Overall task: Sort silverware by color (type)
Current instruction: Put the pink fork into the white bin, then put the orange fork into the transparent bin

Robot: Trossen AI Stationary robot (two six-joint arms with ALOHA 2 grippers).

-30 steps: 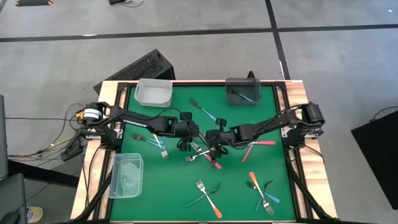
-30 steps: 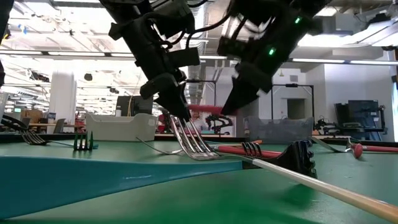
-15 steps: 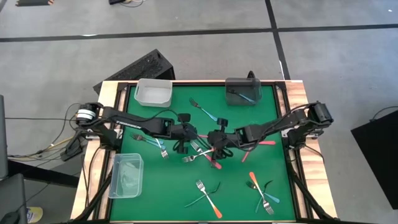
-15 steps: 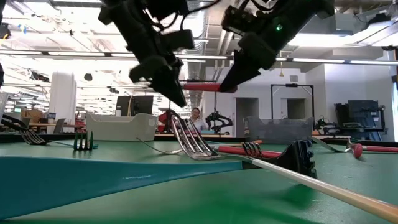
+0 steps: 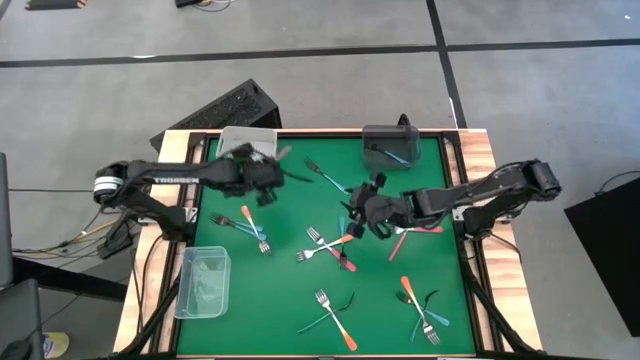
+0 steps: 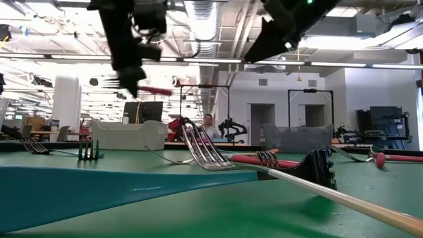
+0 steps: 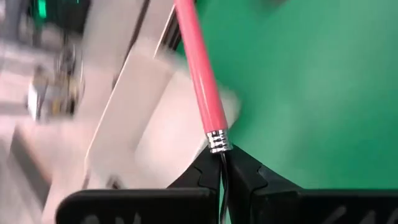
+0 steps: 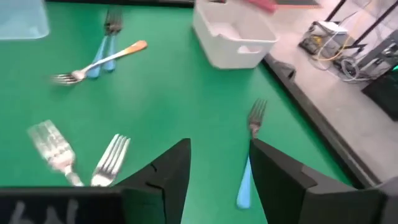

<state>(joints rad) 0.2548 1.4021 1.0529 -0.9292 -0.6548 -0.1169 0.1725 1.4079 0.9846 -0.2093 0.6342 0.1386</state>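
From above, my left gripper (image 5: 268, 172) is clamped on a pink-handled fork (image 5: 281, 154), right at the near edge of the white bin (image 5: 233, 157) at the table's far left; the handle points away from my arm, along the bin's rim. My right gripper (image 5: 366, 205) is over the middle of the green table (image 5: 300, 290), so the left is far nearer the bin

At table height the fork (image 6: 132, 86) hangs well above the surface, roughly level, tines pointing away from the pink end

My left wrist shows the fingers (image 7: 205, 177) shut on the neck just below the pink handle (image 7: 200, 81), with the bin (image 7: 149, 130) beside and below it

My right wrist shows open, empty fingers (image 8: 174, 168) and a blue-handled fork (image 8: 247, 155) lying lengthwise ahead
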